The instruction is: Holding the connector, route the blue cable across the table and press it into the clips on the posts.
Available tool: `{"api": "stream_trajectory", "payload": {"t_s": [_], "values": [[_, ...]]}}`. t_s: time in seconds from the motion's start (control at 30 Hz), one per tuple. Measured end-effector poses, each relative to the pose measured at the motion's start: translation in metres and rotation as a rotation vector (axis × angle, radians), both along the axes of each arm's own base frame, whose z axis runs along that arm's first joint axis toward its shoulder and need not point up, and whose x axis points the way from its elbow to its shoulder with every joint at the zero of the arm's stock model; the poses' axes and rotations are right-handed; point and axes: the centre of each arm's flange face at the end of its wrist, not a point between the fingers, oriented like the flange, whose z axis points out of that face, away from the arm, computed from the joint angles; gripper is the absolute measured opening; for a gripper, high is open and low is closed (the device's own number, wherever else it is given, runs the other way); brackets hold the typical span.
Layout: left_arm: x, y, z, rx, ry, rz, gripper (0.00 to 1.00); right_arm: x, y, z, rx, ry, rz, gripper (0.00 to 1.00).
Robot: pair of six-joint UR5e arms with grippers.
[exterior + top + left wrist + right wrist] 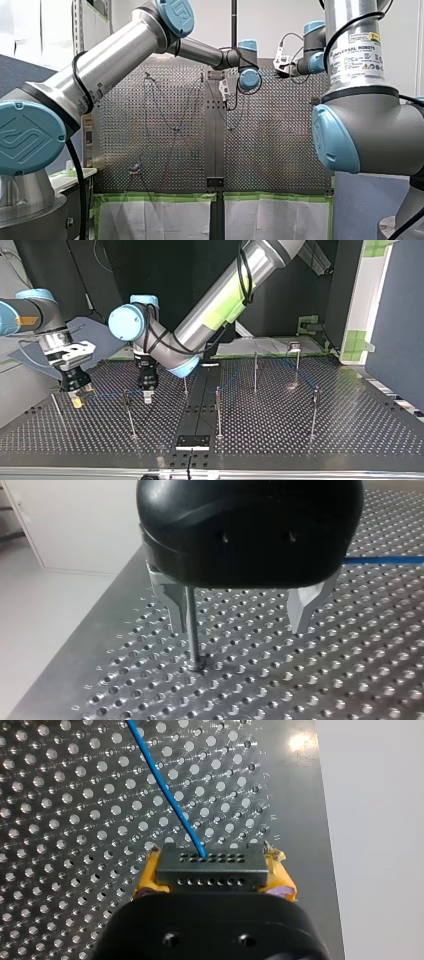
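In the right wrist view my right gripper (212,859) has its yellow pads (146,877) shut on a dark multi-hole connector (210,872). The blue cable (165,785) runs from the connector ahead over the perforated table. At the top view's left the same gripper (76,396) hangs low over the table, and the cable (107,394) leads from it toward my left gripper (147,396). In the left wrist view my left gripper (240,625) is open, one metal finger (175,607) right beside a thin post (192,635). The cable (385,560) passes behind it.
Several thin upright posts stand on the perforated table (280,440), among them ones at the near middle (218,412), the far middle (255,372) and the right (314,412). A small black plate (192,442) lies near the front edge.
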Motion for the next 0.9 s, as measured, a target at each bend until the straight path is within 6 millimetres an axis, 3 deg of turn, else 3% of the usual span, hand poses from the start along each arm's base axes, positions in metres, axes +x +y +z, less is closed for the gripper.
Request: {"api": "stream_trajectory", "payload": {"t_s": [0.4,0.9], "values": [[-0.030,-0.003,-0.001,0.027,0.072,0.018,1.00,0.000,0.000,-0.001,0.003,0.000,0.001,0.00],[-0.064,0.005,0.039,-0.012,0.012,-0.039,1.00,0.002,0.001,-0.001,0.005,0.002,0.002,0.00]]}}
